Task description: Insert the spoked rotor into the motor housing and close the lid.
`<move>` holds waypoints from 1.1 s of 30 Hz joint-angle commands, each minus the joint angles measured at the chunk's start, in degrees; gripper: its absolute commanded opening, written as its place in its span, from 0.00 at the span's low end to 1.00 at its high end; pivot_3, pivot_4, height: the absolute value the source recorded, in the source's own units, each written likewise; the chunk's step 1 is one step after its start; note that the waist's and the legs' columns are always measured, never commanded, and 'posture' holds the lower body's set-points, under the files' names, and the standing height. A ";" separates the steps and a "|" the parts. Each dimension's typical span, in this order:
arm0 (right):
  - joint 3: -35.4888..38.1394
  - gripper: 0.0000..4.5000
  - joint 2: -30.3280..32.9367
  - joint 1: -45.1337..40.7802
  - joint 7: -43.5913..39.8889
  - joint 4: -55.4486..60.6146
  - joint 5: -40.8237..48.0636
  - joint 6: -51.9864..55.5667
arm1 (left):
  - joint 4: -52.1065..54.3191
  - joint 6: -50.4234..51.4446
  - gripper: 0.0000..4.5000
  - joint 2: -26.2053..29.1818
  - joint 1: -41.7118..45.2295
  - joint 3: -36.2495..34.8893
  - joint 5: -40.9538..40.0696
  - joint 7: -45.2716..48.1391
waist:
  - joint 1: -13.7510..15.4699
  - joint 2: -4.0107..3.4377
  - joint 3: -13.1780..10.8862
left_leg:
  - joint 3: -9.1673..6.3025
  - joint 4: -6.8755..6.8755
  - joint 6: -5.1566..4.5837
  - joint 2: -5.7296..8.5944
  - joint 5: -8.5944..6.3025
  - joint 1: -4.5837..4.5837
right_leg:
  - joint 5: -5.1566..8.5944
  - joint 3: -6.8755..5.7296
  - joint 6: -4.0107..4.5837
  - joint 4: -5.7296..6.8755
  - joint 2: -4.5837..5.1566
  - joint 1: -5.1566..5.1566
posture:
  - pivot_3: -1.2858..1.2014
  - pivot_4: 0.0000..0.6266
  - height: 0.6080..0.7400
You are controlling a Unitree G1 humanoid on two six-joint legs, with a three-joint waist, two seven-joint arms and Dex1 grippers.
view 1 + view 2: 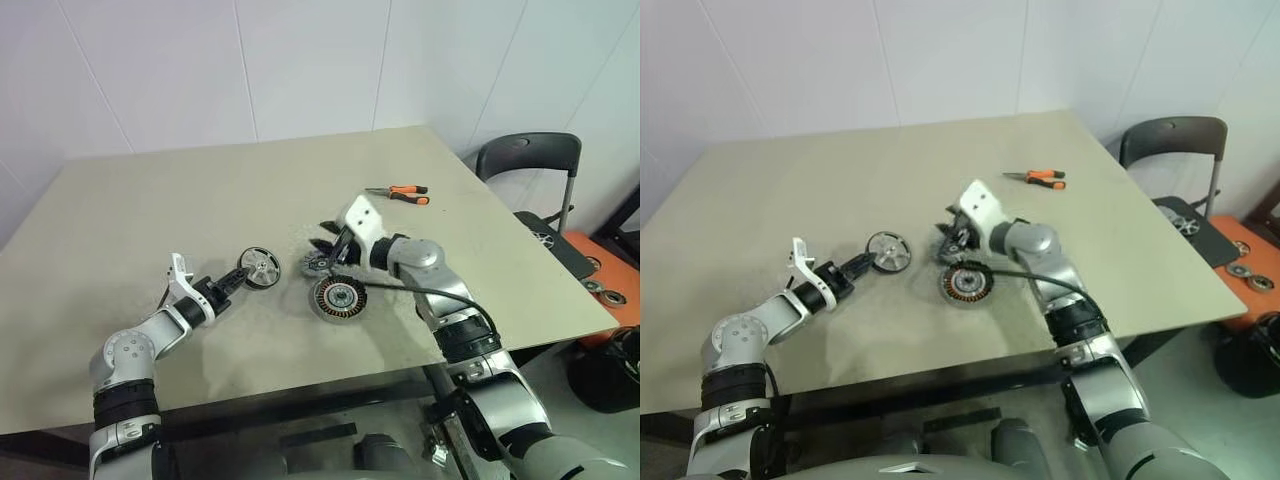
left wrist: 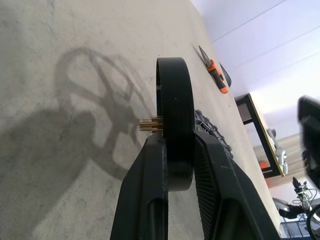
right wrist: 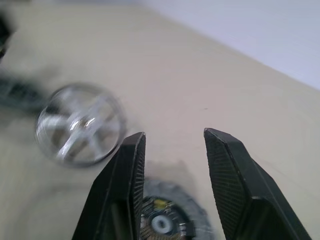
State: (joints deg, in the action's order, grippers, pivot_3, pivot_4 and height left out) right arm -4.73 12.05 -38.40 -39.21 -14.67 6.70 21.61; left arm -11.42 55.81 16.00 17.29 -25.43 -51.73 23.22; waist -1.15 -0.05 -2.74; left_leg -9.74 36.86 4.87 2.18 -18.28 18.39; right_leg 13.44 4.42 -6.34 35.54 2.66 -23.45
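The spoked rotor [image 1: 261,267] is held roughly flat above the worktop, pinched by its rim in your left claw [image 1: 243,274]. The claw is closed on it from the rotor's 8 o'clock side. In the left wrist view the two black fingers clamp the rim from both faces, and a small brass-coloured hub stub juts out to one side. The wheel's spoked shadow falls on the worktop [image 1: 200,180] under it.

The motor housing [image 1: 338,298] lies flat at the rotor's 4 o'clock, near it but apart. Its open face is turned up, showing copper windings around a silvery centre.

Just past the housing at its 11 o'clock hangs your right claw [image 1: 325,248]. Its fingers stand apart, and the right wrist view shows bare worktop only in the upper part of the gap between them. A dull grey toothed piece, apparently the lid [image 1: 318,263], sits right under those fingertips. You cannot tell whether they touch it.

Orange-handled pliers [image 1: 400,193] lie well off at the housing's 1 o'clock. From the rotor, 9 through 12 o'clock is open worktop. The near edge runs at 6 o'clock of both parts, with bare surface before it. A dark chair [image 1: 527,155] stands beyond the worktop's right edge at 2 o'clock.
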 commanded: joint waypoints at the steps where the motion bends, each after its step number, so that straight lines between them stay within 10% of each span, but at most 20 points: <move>1: 8.11 0.43 1.11 -2.87 1.02 6.97 8.62 6.91 | 3.29 2.34 0.14 0.82 1.64 -1.51 -4.16 0.94 | 0.14 -0.01 -0.01 | -0.01 -0.01 0.00 0.00 0.00 0.02 | 0.00 -0.01 0.00 -0.01 0.00 0.00 | 0.52 0.00 1.00; 12: 9.12 0.43 6.94 4.68 2.40 11.82 11.76 12.86 | 12.23 12.45 0.14 -2.27 1.91 -6.32 -33.41 -11.62 | -0.17 -0.06 -0.08 | 0.08 -0.02 -0.22 -0.02 -0.13 0.10 | 0.03 0.02 -0.06 -0.29 0.03 0.00 | 0.52 0.00 1.00; 33: 4.02 0.43 5.77 8.27 5.39 13.70 10.15 10.66 | 1.45 15.29 0.14 -5.48 2.38 10.14 -27.38 -8.35 | 0.22 -0.05 -0.10 | 0.12 0.01 -0.21 0.00 -0.13 0.10 | 0.03 0.04 -0.04 -0.31 0.01 0.02 | 0.52 0.00 1.00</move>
State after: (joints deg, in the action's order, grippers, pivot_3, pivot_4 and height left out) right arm -0.87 17.89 -29.66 -34.23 -3.35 17.00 33.69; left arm -9.15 70.77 10.65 18.71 -14.78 -78.79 13.99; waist -0.93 -0.11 -2.84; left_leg -9.63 36.87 4.66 2.18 -18.41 18.48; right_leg 13.48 4.47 -6.38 35.24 2.67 -23.43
